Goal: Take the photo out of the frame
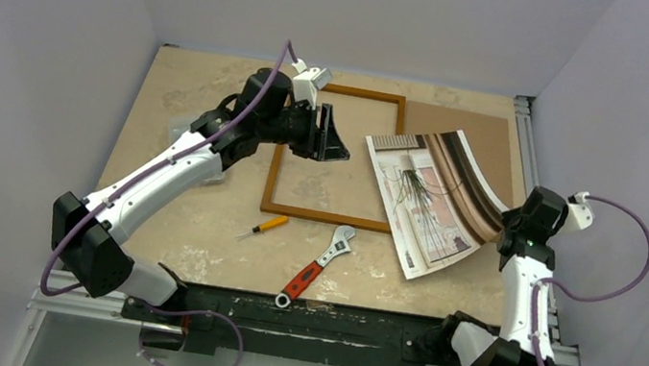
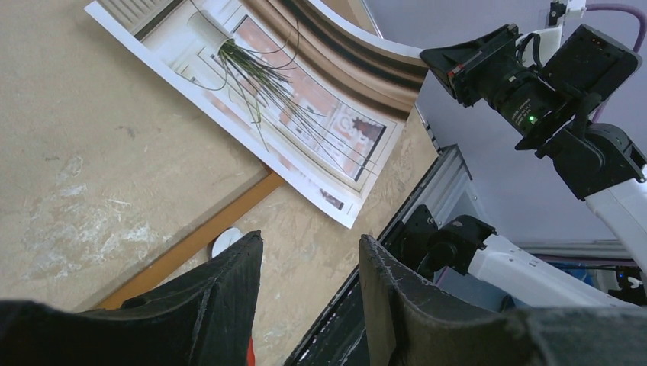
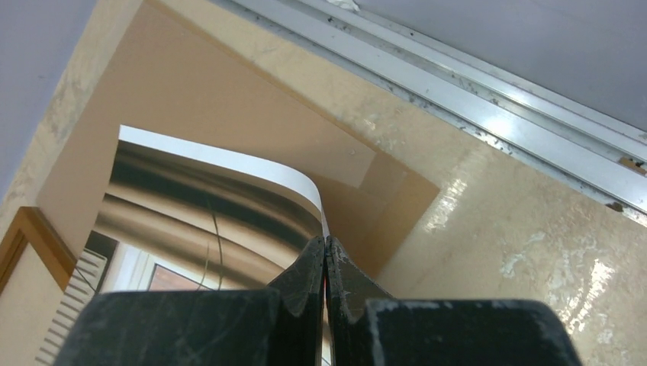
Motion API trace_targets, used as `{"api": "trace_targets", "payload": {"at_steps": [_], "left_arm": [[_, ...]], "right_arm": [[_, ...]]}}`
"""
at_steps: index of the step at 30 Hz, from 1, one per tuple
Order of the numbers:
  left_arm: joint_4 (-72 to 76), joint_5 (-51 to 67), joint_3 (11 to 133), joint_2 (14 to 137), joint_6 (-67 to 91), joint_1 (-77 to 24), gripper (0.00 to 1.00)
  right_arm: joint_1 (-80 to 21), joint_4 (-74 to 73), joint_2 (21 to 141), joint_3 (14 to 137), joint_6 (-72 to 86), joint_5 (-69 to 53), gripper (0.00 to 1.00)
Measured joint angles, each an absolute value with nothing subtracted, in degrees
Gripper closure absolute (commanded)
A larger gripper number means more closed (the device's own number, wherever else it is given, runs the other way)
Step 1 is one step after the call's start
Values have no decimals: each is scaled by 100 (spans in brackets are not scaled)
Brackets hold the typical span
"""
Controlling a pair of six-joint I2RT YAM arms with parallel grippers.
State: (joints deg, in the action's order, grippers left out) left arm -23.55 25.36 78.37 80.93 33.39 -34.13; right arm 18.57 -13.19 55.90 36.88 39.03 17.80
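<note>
The photo (image 1: pixel 430 199), a print with curtains and a spindly plant, lies to the right of the frame (image 1: pixel 325 216), and its left part overlaps the frame's right border. The frame's opening shows bare table. My right gripper (image 1: pixel 511 221) is shut on the photo's right edge, which is lifted and curled. The right wrist view shows the closed jaws (image 3: pixel 326 242) pinching the photo (image 3: pixel 206 191). My left gripper (image 1: pixel 334 142) is open and empty above the frame's upper middle. In the left wrist view its fingers (image 2: pixel 309 244) stand apart, with the photo (image 2: pixel 290 99) and frame border (image 2: pixel 198 240) beyond.
The cork-brown backing board (image 1: pixel 465 126) lies at the back right, under the photo's far edge, and also shows in the right wrist view (image 3: pixel 229 99). A red-handled wrench (image 1: pixel 316 267) and an orange screwdriver (image 1: pixel 264 225) lie in front of the frame. A metal rail (image 1: pixel 525 145) runs along the right edge.
</note>
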Motion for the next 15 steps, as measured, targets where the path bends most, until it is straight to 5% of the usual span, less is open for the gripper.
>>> {"api": "trace_targets", "payload": {"at_steps": [15], "left_arm": [[-2335,2657,7800,8119,3387,-3413,53]], "right_arm": [[1968,-1999,5586,3146,3824,233,88]]}}
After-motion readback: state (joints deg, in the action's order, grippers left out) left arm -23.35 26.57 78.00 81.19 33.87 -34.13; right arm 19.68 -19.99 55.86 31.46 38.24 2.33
